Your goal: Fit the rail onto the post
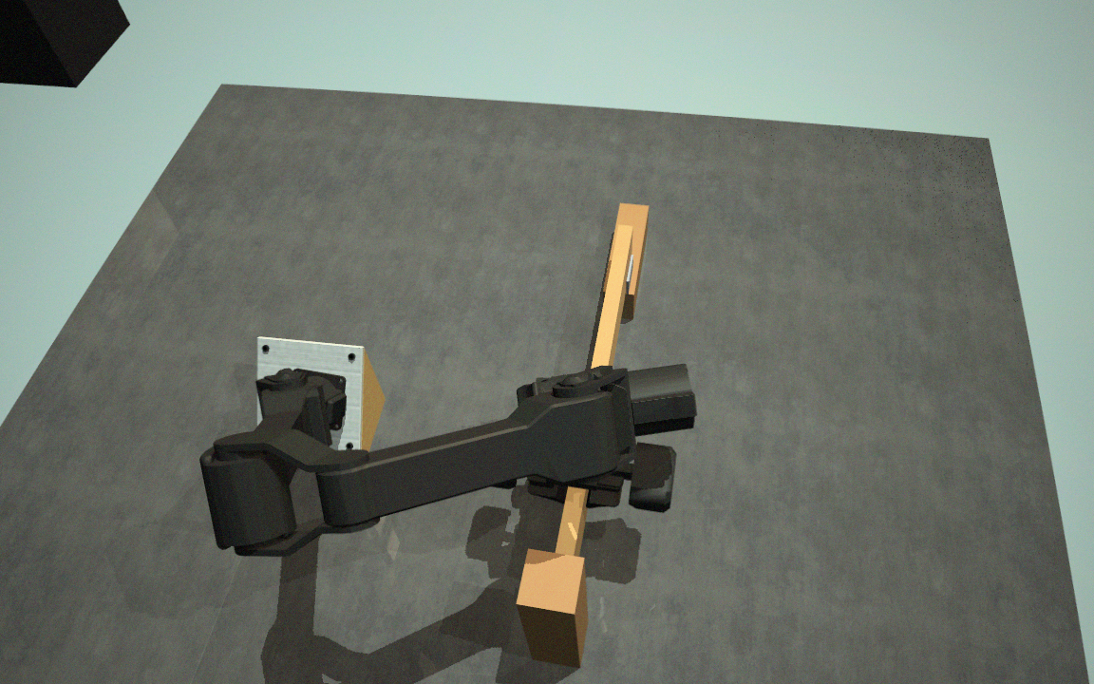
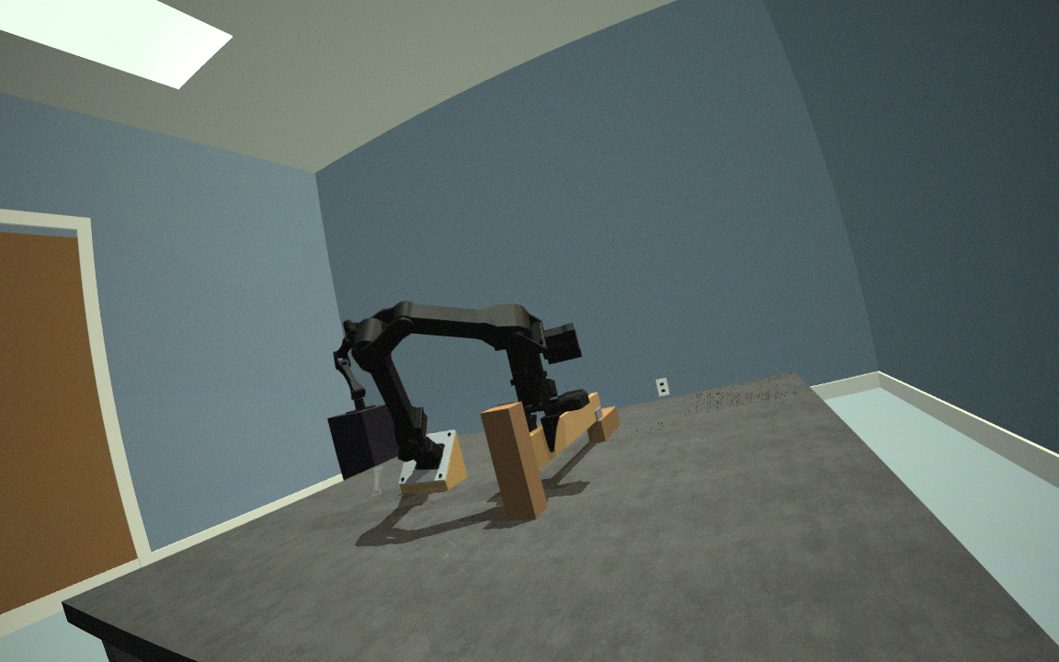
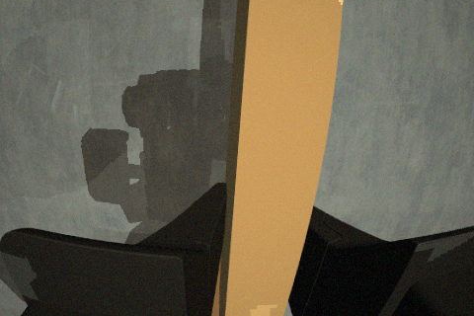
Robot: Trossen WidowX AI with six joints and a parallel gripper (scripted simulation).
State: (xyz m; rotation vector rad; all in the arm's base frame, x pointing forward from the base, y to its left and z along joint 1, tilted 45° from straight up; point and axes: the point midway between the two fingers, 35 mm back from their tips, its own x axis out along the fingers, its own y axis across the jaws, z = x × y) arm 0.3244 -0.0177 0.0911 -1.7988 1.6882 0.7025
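Top view is showing the dark arm reaching from its metal base plate across the grey table to the long wooden rail. The gripper is sitting over the rail, near the end that is closer to the post, and it is hiding the middle part of the rail. The far end of the rail is lying in the bracket on the low block. The near end of the rail is coming very close to the post, with a small pale mark on the rail's top just before it; whether the end is touching the post, I cannot tell from above.

In the exterior view the post is standing upright and the rail is running away behind it toward the block. The near end is being held above the table, at about the upper half of the post. The pegs are hidden here.

In the wrist view the two dark fingers are pressing on both sides of the rail, so the gripper is pinching the rail and is not spread. The rail is standing narrow and tall between them, above the table surface and the shadow of the arm.
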